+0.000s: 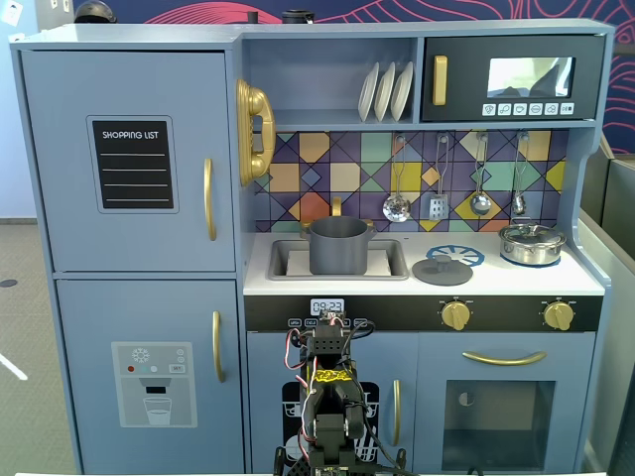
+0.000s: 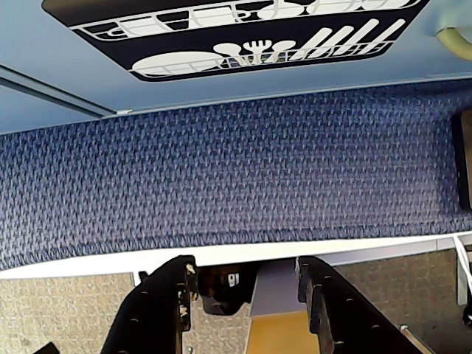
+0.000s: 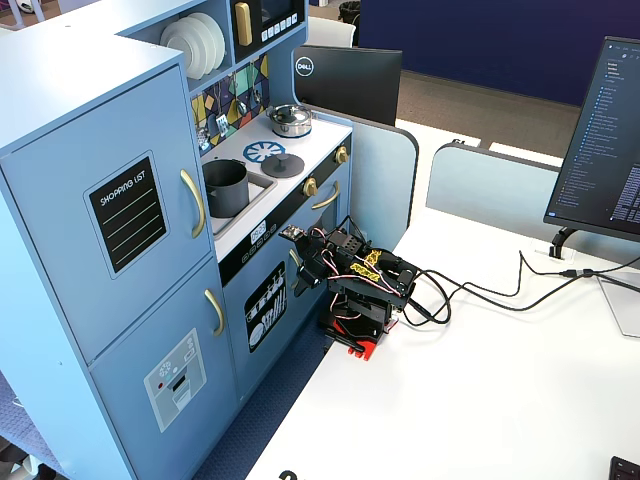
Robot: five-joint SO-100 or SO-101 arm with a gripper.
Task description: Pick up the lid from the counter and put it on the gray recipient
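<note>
Lid point(image 1: 442, 269) on the counter, above and right of the folded arm in a fixed view.
Gripper point(image 2: 247, 284): jaws parted, empty, low before the cabinet front. Lid: flat round disc, knob up (no long axis), just right of the sink holding the gray recipient point(image 1: 338, 245).

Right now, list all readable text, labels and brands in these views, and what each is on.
"SHOPPING LIST": chalkboard panel on the toy kitchen's upper fridge door, read in both fixed views.
"DELL": round logo on the back of the black monitor behind the kitchen.
Oven clock display: digits present, too blurred to read.
Microwave buttons: icons only, too small.
Right-hand screen: text too small to read.
Wrist view: dishwasher graphic only, no text.
</note>
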